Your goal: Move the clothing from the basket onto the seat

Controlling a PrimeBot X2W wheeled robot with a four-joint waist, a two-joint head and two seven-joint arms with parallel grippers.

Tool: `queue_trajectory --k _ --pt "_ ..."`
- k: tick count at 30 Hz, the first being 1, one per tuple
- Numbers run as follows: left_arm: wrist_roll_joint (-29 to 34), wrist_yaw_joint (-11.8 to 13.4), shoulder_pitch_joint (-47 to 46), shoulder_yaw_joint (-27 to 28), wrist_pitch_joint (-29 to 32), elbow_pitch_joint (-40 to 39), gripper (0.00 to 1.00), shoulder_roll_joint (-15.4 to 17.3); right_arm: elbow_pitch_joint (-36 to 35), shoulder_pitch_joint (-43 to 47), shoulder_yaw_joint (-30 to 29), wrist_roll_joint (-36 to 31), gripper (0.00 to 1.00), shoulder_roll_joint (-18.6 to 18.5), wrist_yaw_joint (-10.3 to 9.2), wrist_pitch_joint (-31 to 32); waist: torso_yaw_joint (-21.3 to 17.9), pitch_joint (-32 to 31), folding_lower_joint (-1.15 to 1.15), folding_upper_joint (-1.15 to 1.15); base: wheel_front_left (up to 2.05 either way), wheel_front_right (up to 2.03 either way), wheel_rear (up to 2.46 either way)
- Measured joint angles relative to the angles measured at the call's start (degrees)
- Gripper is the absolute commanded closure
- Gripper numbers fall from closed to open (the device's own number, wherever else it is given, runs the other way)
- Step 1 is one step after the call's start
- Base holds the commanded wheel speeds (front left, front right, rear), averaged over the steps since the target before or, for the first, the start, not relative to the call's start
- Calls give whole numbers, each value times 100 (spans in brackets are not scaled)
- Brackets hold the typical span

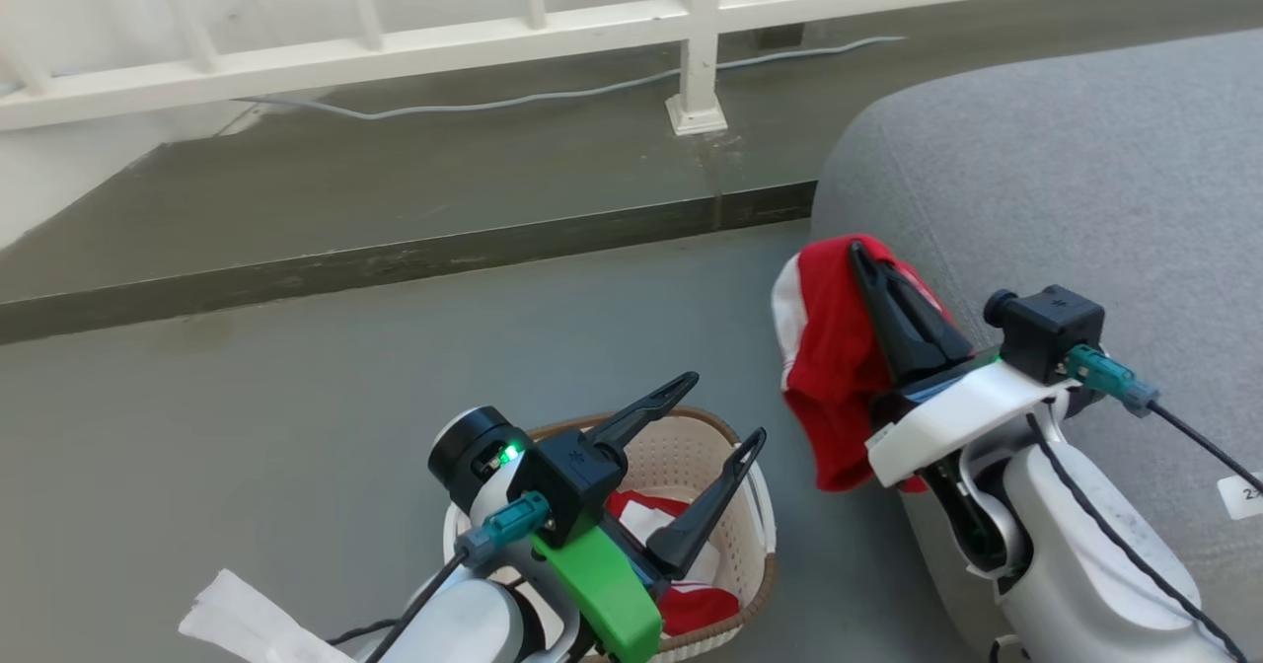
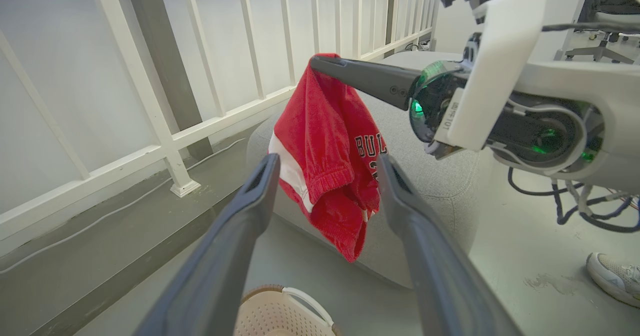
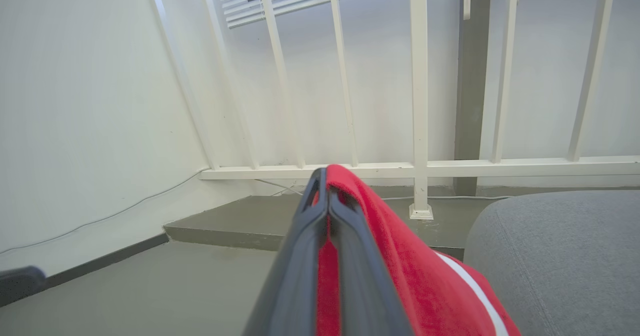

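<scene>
The right gripper [image 1: 858, 254] has its two long dark fingers pressed flat together on a fold of a red sports jersey [image 1: 829, 347]. The jersey is a soft, nubby knit with a white side stripe and black-and-white block lettering. The cloth drapes over the fingertips and hangs in loose folds clear of the floor, just beside the rounded front edge of the large grey fabric seat cushion [image 1: 1085, 170]. The cushion's weave is fine and matte, with a stitched seam.

The left gripper [image 1: 725, 408] hovers above the small cream-white plastic laundry basket [image 1: 681, 461], its tapered fingers spread wide with nothing between them. The basket has perforated walls and a brown woven-look rim, and it stands on the smooth grey floor. Inside it lies a second red jersey [image 1: 701, 606], crumpled, with white trim showing.

Behind, a white railing [image 1: 696, 41] of square bars stands on a raised step, and a thin pale cable [image 1: 543, 99] runs along it. In the left wrist view a person's foot in a pale mesh shoe [image 2: 615, 276] rests on the floor.
</scene>
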Motion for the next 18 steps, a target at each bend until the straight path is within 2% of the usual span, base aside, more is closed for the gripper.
queue_trajectory --k 18 --pt "58 92 12 34 108 -192 0 125 68 31 -381 210 100 -115 -200 -64 -846 345 0 0 0 0 0"
